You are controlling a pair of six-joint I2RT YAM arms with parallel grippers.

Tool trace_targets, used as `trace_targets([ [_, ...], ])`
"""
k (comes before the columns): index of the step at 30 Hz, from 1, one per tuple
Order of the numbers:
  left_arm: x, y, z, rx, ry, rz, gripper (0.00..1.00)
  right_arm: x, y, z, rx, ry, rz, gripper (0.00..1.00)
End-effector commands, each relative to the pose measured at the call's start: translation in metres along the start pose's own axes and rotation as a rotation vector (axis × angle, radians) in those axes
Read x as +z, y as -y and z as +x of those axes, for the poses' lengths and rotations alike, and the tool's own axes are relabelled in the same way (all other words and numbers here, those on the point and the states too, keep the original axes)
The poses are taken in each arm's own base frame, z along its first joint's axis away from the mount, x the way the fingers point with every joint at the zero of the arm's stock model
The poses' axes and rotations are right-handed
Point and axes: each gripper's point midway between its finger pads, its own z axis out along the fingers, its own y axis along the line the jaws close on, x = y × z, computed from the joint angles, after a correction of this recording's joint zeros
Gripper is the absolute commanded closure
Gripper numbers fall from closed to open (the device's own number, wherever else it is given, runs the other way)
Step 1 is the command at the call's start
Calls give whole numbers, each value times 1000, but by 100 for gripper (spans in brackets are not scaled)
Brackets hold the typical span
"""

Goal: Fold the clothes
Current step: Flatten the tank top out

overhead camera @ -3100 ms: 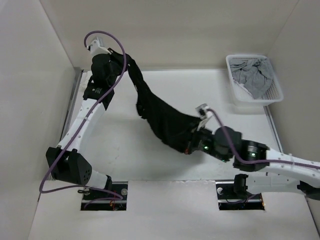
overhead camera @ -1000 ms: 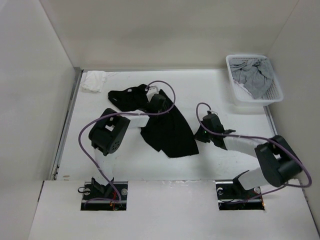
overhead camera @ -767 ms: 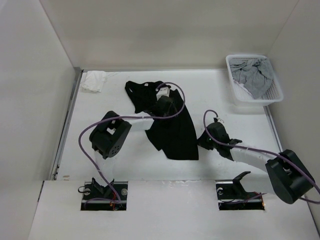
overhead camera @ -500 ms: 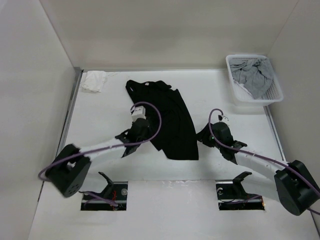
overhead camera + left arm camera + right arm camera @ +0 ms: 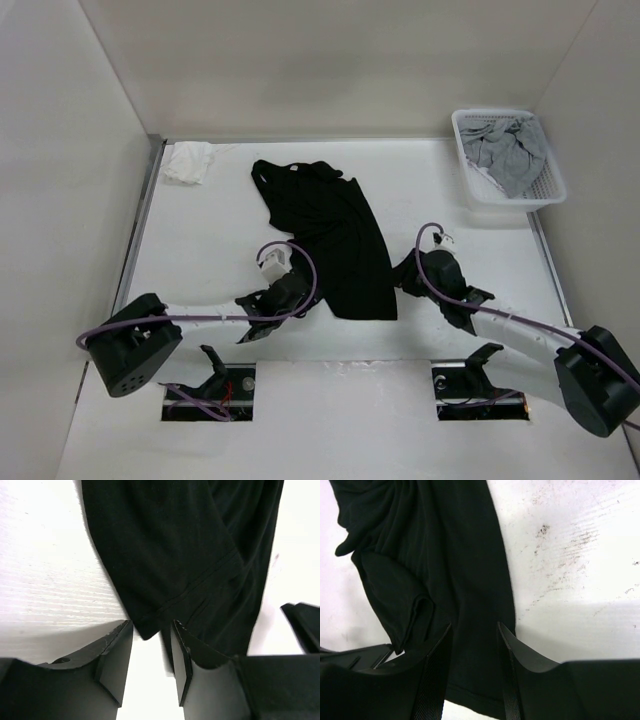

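- Two pincers stand part open and empty. The left gripper (image 5: 151,629) straddles the near hem corner, and the right gripper (image 5: 474,630) straddles the opposite side edge.
- A shallow or single-layer pinch could likely let the thin fabric slip and skew the fold.
- The black garment (image 5: 330,230) lies mid-table (image 5: 200,240), mostly flat, with its straps bunched at the far end.

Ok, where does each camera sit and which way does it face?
Top external: above and behind the bases, looking down on the table; both arms show, flanking the garment.
Left wrist: on the left arm, looking past the left gripper at the garment's near corner.
Right wrist: on the right arm, looking past the right gripper at the garment's edge.
Shared: all three show the garment.
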Motion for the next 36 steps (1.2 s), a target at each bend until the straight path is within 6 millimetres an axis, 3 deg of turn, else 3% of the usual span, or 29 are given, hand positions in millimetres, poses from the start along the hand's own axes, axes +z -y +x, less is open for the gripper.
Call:
trace_targets([
  [1,3,-16,8,-65,-17,-69,65,-5,-15,-12,12,60,-65,55],
  [8,4,-28,10,-65,-19,-111,77,-12,-16,-13,16,72,-85,55],
  [11,6,-27,10,-54,-19,-111,85,-12,-16,-14,16,72,-85,55],
  [23,13,-21,2,-3,-2,-92,100,-15,-15,-10,28,70,-92,54],
  [31,-25,-33,-14,46,38,-125,100,-17,-14,-7,25,64,-95,53],
  [36,-53,-40,-30,52,74,-134,100,-20,4,14,-2,-24,4,50],
])
